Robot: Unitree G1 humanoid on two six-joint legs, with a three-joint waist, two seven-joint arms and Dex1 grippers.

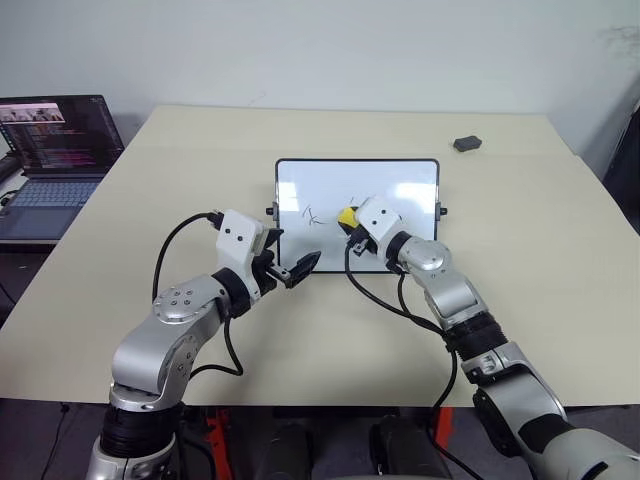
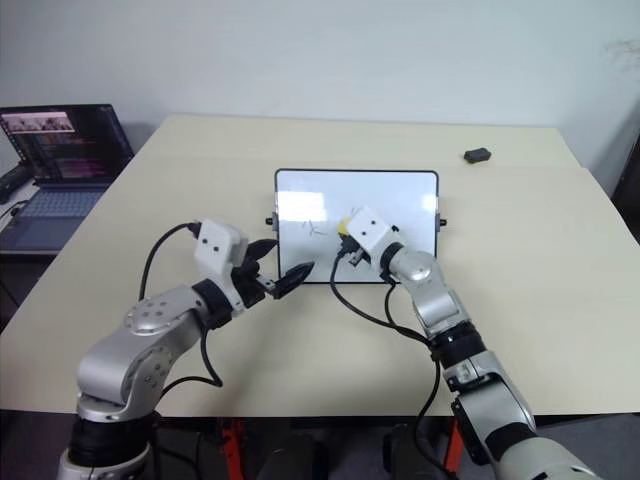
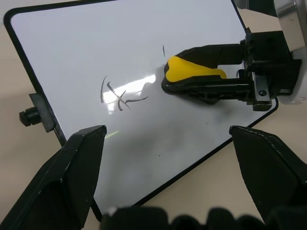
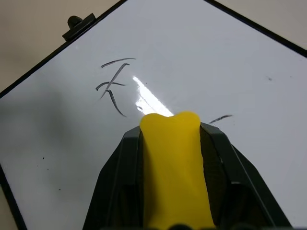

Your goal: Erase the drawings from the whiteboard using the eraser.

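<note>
The whiteboard (image 1: pixel 400 185) stands tilted at the table's middle. My right gripper (image 4: pixel 170 129) is shut on the yellow eraser (image 1: pixel 347 216), whose tip rests against the board's centre. A dark scribble (image 4: pixel 112 86) of the drawings lies just left of the eraser, and a short stroke (image 4: pixel 220 118) shows at its other side. The left wrist view shows the same scribble (image 3: pixel 117 96) and a tiny mark (image 3: pixel 163 50) above the eraser (image 3: pixel 192 72). My left gripper (image 1: pixel 300 268) stands open by the board's near left corner, its fingers (image 3: pixel 72 177) wide apart.
An open laptop (image 1: pixel 55 150) sits at the far left, off the table's edge. A small dark grey lump (image 1: pixel 467 144) lies at the back right of the beige table (image 1: pixel 540 260). Black knobs (image 3: pixel 29 116) stick out from the board's sides.
</note>
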